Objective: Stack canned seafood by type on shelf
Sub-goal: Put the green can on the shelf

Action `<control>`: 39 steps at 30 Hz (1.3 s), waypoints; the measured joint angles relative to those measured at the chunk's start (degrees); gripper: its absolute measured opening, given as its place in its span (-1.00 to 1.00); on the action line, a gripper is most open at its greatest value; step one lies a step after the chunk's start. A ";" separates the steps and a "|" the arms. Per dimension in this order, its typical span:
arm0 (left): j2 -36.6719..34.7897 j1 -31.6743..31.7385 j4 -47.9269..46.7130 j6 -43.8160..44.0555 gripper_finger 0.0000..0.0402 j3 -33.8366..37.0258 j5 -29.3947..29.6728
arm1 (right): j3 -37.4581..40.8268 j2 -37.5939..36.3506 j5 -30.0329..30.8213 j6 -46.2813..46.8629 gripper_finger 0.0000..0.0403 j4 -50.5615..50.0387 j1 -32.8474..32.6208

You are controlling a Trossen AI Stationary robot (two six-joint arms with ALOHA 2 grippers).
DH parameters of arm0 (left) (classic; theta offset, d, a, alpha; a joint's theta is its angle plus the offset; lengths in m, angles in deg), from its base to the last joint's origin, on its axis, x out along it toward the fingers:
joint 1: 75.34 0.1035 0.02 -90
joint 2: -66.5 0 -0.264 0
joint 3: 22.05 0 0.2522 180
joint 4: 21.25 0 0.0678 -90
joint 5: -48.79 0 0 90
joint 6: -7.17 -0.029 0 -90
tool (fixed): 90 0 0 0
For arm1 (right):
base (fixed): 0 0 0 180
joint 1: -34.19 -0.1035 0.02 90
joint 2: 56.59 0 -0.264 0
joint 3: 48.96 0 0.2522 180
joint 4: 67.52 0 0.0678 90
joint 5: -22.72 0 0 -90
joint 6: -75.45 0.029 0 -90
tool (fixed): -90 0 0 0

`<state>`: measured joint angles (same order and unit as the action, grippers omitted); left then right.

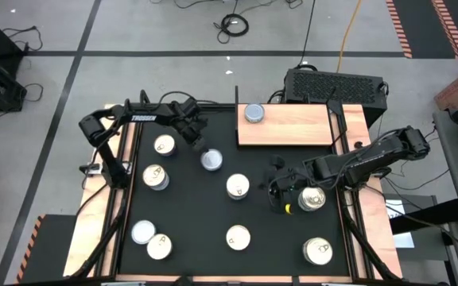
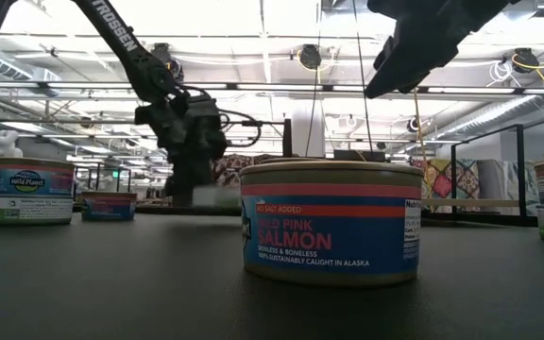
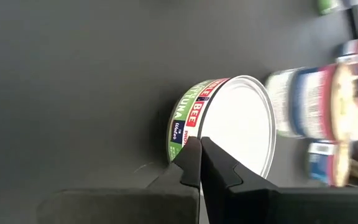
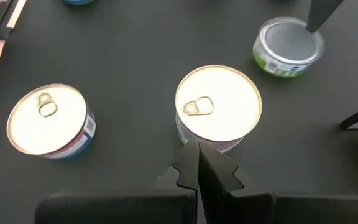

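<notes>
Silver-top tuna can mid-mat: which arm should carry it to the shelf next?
Left. The left gripper is shut right at the tuna can, with the shelf nearby. The right gripper, shut, sits by a gold-top can.

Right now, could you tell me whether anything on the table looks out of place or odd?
No tin looks tipped or damaged. One oddity: the left end effector is shut at the tuna tin, not around it.

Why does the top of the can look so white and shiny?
Left wrist view: glare washes the tuna can's lid blank, and the cans behind it are blurry. Right wrist view: the pull-tab can glows too. Low view: the salmon can is sharp.
</notes>
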<state>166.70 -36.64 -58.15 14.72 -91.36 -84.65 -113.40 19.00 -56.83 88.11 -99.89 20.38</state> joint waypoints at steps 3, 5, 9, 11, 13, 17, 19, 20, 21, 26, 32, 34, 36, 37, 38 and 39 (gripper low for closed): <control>-1.59 -0.32 2.15 2.23 -1.00 0.00 -1.20 | 0.00 -0.19 -0.01 -0.02 -1.00 -0.04 -0.19; -2.74 -0.50 3.43 4.15 -1.00 -0.02 -1.62 | 0.00 -0.19 0.01 -0.02 -1.00 -0.39 -0.19; -5.43 -2.10 3.30 7.24 -1.00 -0.04 -1.24 | 0.00 -0.19 -0.04 0.11 -1.00 -1.78 -0.19; -6.38 -4.03 3.28 9.42 -1.00 -0.04 -0.02 | 0.00 -0.19 -0.04 0.14 -1.00 -2.60 -0.19; -7.28 -6.13 3.46 12.19 -1.00 -0.04 1.95 | 0.00 -0.19 -0.06 0.17 -1.00 -2.69 -0.19; -7.86 -10.02 6.94 18.23 -1.00 -0.04 6.07 | 0.00 -0.73 -0.04 0.17 -1.00 -2.98 -0.19; -7.88 -11.71 10.09 20.74 -1.00 -0.04 6.97 | 0.00 -1.18 -0.02 0.17 -1.00 -2.95 -0.19; -7.88 -12.38 11.92 21.76 -1.00 -0.04 6.95 | 0.00 -1.33 -0.04 0.17 -1.00 -2.87 -0.19; -7.88 -12.87 13.23 22.10 -1.00 -0.07 6.88 | 0.00 -1.48 -0.04 0.18 -1.00 -2.80 -0.19; -7.92 -12.15 12.45 22.12 -1.00 -0.11 6.91 | 0.00 -1.72 -0.04 1.24 -1.00 -2.96 -0.24; -7.90 -8.10 9.89 19.90 -1.00 -0.11 7.12 | 0.00 -1.72 0.01 1.31 -1.00 -3.13 -1.22; -7.90 -6.21 10.07 19.08 -1.00 -0.11 7.18 | 0.00 -1.79 -0.03 1.25 -1.00 -3.13 -1.41; -7.90 -4.23 10.12 18.78 -1.00 -0.11 7.52 | 0.00 -1.79 0.00 1.25 -1.00 -3.13 -1.37; -7.90 -3.22 10.12 18.59 -1.00 -0.11 7.84 | 0.00 -1.79 0.05 1.22 -1.00 -3.13 -1.36; -7.90 -2.17 10.12 18.47 -1.00 -0.11 8.22 | 0.00 -1.79 0.14 1.10 -1.00 -3.11 -1.31; -7.90 -1.15 10.12 18.11 -1.00 -0.11 8.57 | 0.00 -1.79 0.16 1.04 -1.00 -3.11 -1.31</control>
<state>158.79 -37.80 -48.03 32.84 -91.47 -76.08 -113.40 17.21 -56.68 89.15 -102.99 19.07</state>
